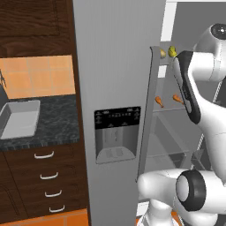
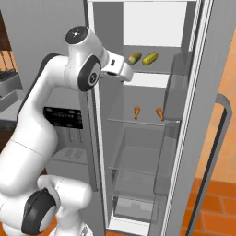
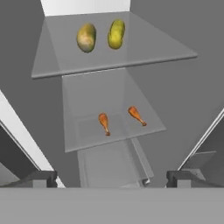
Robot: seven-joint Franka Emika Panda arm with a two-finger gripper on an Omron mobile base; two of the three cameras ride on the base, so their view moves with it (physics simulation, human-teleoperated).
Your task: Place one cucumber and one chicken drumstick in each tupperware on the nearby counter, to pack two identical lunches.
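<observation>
1 cucumber and 1 brownish oval item upper shelf, 2 drumsticks (image 3: 120, 119) lower shelf

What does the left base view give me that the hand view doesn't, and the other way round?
Left base view alone: one light grey rectangular tupperware on the black speckled counter, dark wood drawers below, and the fridge door's dispenser panel.
Hand view alone: the open gripper facing the shelves, and a clear lower bin.
Both: one yellow-green cucumber and one brownish oval item on the upper shelf, two orange chicken drumsticks on the shelf below.

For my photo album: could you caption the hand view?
Open gripper faces fridge shelves: a cucumber and a brownish oval item above, two chicken drumsticks below.
</observation>
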